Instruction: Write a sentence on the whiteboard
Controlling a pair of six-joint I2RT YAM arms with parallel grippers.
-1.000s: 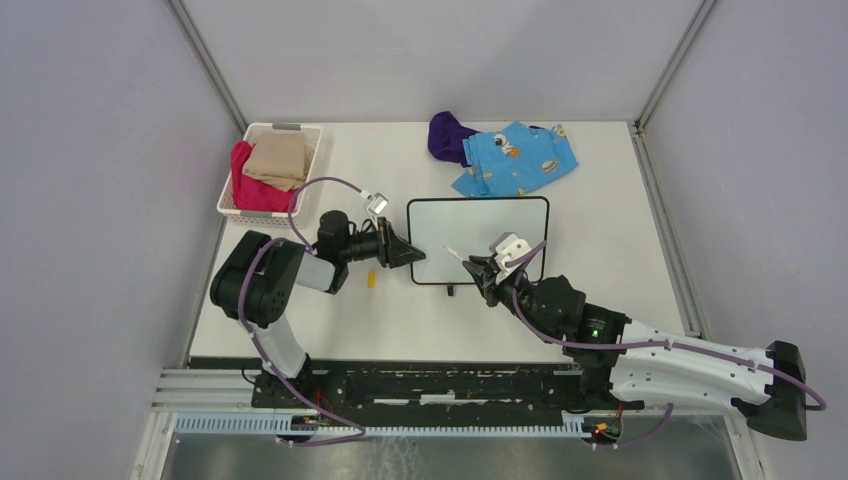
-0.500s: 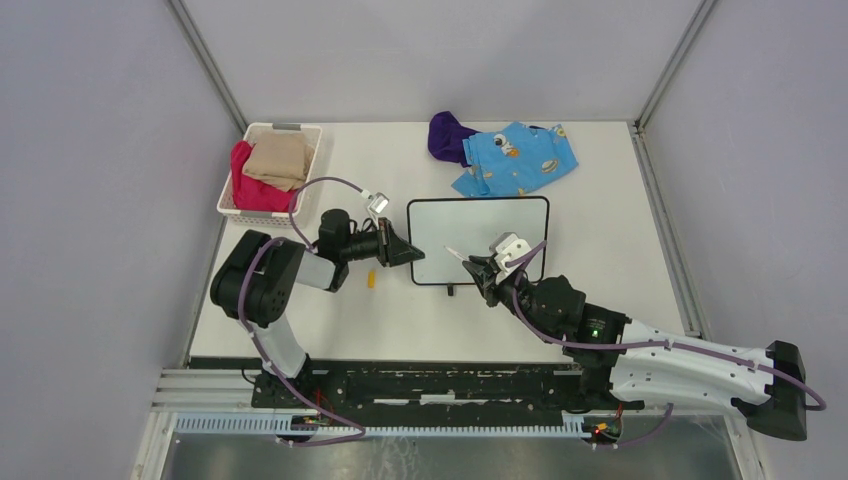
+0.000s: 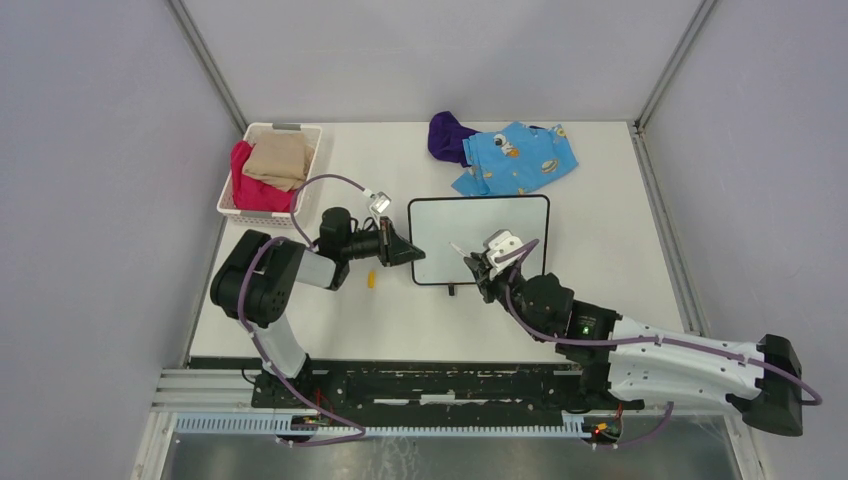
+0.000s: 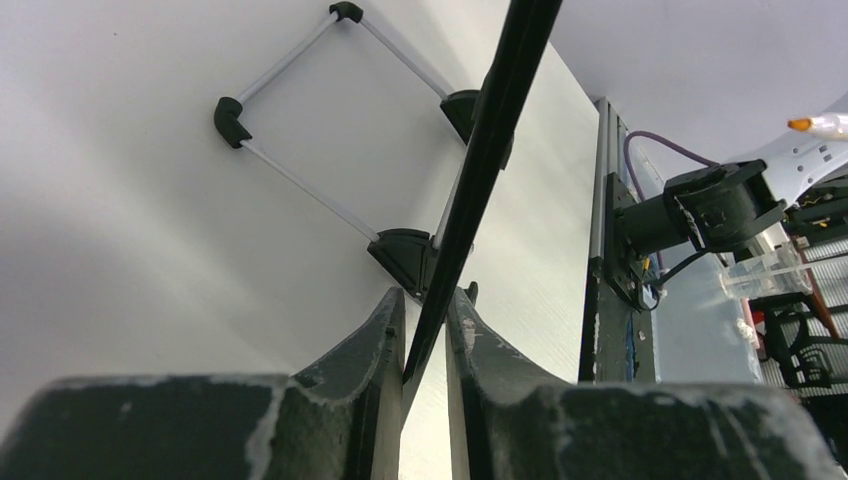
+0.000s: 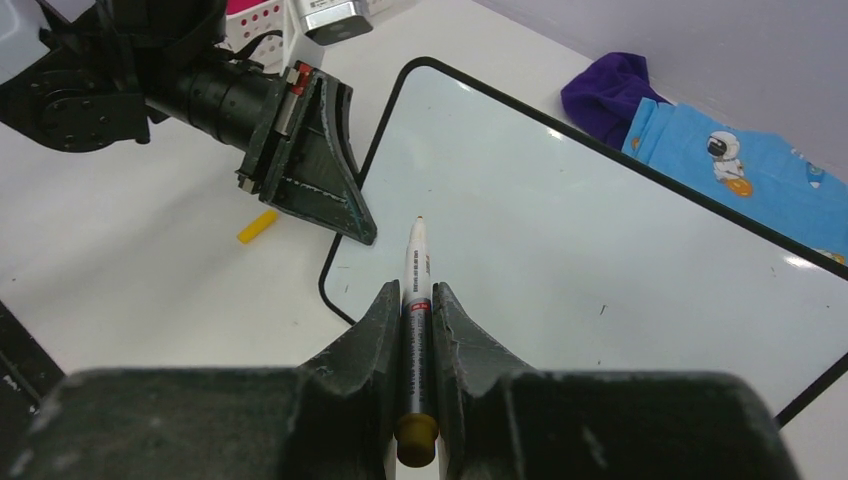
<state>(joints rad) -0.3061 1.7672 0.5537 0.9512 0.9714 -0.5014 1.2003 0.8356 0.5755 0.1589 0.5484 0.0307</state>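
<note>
None of the sentence is written; the whiteboard (image 3: 478, 240) lies blank in the middle of the surface (image 3: 610, 260), its left edge clamped in the left fingers (image 4: 375, 345); the right fingers (image 5: 365, 340) grip an uncapped marker (image 5: 416, 285), tip above its near left corner.

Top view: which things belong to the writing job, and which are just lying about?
Job: whiteboard, marker in the right gripper, left gripper on the board's edge.
Lying about: basket of clothes, blue patterned cloth, purple cloth, small yellow piece.

Blk/white arms (image 3: 268, 285) w/ purple cables (image 3: 322, 181), scuffed blk pincers (image 5: 415, 296).
</note>
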